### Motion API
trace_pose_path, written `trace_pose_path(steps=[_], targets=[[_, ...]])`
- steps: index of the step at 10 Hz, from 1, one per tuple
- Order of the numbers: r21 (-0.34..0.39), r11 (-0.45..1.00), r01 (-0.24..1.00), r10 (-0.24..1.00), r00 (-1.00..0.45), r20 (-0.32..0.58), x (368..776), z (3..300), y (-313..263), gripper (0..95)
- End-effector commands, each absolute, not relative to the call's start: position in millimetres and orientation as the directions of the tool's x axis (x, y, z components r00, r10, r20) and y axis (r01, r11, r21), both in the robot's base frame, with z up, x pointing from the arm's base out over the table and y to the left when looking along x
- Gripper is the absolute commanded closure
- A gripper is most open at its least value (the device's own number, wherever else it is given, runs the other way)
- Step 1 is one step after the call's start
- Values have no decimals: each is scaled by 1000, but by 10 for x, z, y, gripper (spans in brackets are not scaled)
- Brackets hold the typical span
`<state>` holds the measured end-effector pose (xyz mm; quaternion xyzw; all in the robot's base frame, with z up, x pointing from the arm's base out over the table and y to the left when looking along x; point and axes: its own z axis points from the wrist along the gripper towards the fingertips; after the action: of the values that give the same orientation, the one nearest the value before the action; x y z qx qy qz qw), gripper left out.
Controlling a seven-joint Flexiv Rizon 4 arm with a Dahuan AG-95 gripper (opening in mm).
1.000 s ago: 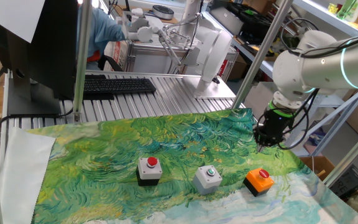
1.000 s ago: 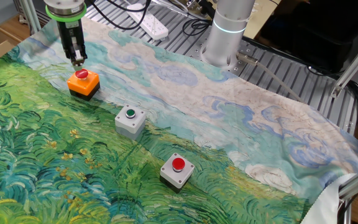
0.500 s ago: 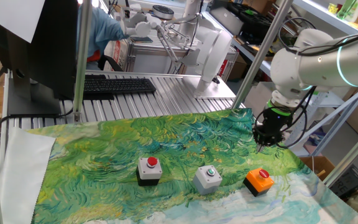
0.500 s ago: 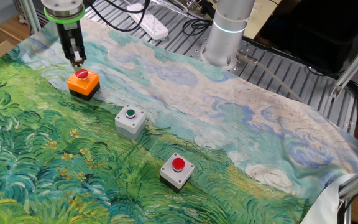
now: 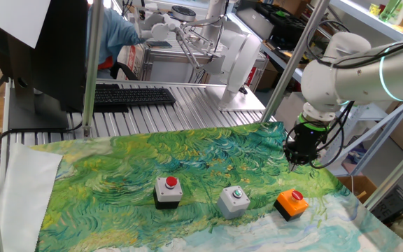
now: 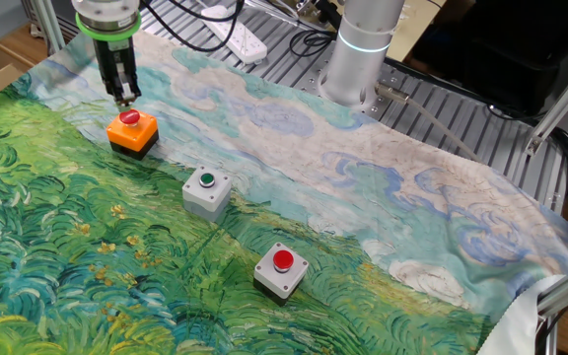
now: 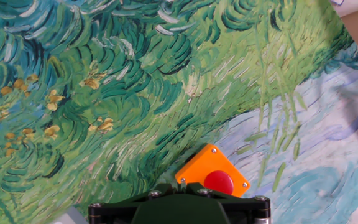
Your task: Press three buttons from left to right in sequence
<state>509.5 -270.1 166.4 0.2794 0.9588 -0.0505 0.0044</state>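
Observation:
Three button boxes stand in a row on the painted cloth. The black-and-white box with a red button is at the left, but at the right in the other fixed view. The grey box with a green button is in the middle. The orange box with a red button is at the right. My gripper hangs a little above and behind the orange box, pointing down, not touching it. In the hand view the fingertips meet with no gap.
The green and blue painted cloth covers the table. A keyboard and a monitor stand behind it on the metal table top. The robot base stands at the table's edge, with a power strip near it.
The gripper has stayed in place above the orange box. The height looks about the same. The boxes have not moved.

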Motion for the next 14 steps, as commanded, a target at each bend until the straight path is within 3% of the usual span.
trace_pose_path(steps=[1,14], targets=[[-58,835,548,548,-837,-18,5104,1665,-2706,950],[-57,871,487,488,-873,-9,4858,1645,-2881,950]])
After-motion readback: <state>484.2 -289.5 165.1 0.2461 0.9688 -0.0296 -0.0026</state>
